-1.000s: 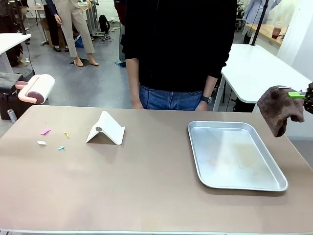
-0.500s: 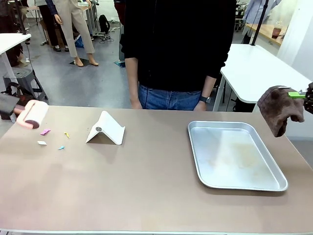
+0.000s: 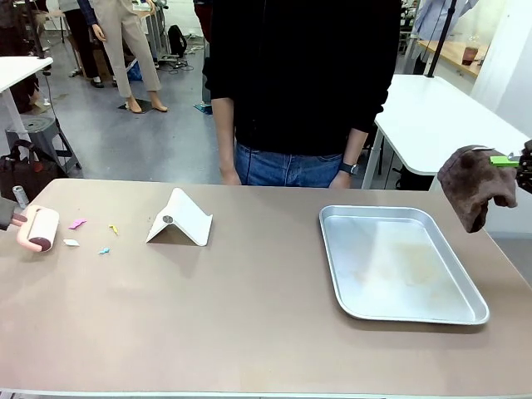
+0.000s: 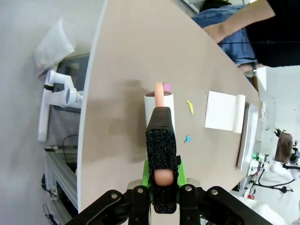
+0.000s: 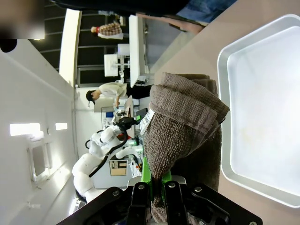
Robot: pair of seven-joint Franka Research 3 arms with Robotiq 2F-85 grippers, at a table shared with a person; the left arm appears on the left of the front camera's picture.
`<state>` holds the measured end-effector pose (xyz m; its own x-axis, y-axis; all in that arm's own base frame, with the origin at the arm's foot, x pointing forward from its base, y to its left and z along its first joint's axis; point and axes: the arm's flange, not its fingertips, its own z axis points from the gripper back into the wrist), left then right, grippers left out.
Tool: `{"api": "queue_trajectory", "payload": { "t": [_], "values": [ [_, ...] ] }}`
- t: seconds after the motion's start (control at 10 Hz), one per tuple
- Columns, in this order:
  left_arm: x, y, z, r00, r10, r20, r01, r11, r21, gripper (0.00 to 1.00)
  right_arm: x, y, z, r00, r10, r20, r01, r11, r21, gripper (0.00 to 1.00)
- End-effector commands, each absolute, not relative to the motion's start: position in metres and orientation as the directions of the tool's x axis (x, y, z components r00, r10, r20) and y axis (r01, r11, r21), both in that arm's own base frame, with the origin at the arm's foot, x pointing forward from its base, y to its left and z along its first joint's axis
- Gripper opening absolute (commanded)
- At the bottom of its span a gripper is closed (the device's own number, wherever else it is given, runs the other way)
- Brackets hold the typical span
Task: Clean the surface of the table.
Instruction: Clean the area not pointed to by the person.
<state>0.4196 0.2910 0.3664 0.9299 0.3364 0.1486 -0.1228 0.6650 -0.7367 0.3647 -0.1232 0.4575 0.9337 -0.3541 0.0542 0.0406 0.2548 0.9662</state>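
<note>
Over the table [image 3: 249,332], left jaws tight on lint roller [image 3: 38,229]; right jaws tight on brown cloth [image 3: 475,187] (tag [image 5: 146,123] illegible)

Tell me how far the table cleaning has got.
Nothing looks cleaned yet: coloured scraps lie on the table. In hand: left gripper holds the lint roller beside them; right gripper holds a brown cloth aloft. To do: rolling up scraps, wiping.

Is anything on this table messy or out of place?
Yes. A few small coloured scraps, pink, yellow, white and blue, lie scattered on the table near its left end, just beside the lint roller. The metal tray also shows faint smears.
</note>
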Motion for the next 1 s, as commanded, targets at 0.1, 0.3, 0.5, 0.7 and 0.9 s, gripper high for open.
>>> {"api": "queue_trajectory", "payload": {
  "t": [0.1,0.3,0.5,0.7,0.9],
  "values": [
    [0.431,0.288,0.363,0.917,0.382,0.115,-0.173,0.642,-0.747,0.22,0.363,-0.123,0.462,0.933,-0.355,0.058,0.036,0.253,0.967,0.09],
    [0.437,0.291,0.355,0.914,0.395,0.093,-0.2,0.638,-0.744,0.22,0.363,-0.123,0.462,0.933,-0.355,0.058,0.036,0.253,0.967,0.09],
    [0.439,0.291,0.346,0.916,0.398,0.053,-0.232,0.633,-0.739,0.22,0.363,-0.123,0.462,0.933,-0.355,0.058,0.036,0.253,0.967,0.09],
    [0.442,0.291,0.341,0.916,0.4,0.034,-0.252,0.639,-0.727,0.22,0.363,-0.123,0.462,0.933,-0.355,0.058,0.036,0.253,0.967,0.09],
    [0.441,0.285,0.337,0.922,0.386,0.027,-0.253,0.653,-0.714,0.22,0.363,-0.123,0.462,0.933,-0.355,0.058,0.036,0.253,0.967,0.09]
  ]
}}
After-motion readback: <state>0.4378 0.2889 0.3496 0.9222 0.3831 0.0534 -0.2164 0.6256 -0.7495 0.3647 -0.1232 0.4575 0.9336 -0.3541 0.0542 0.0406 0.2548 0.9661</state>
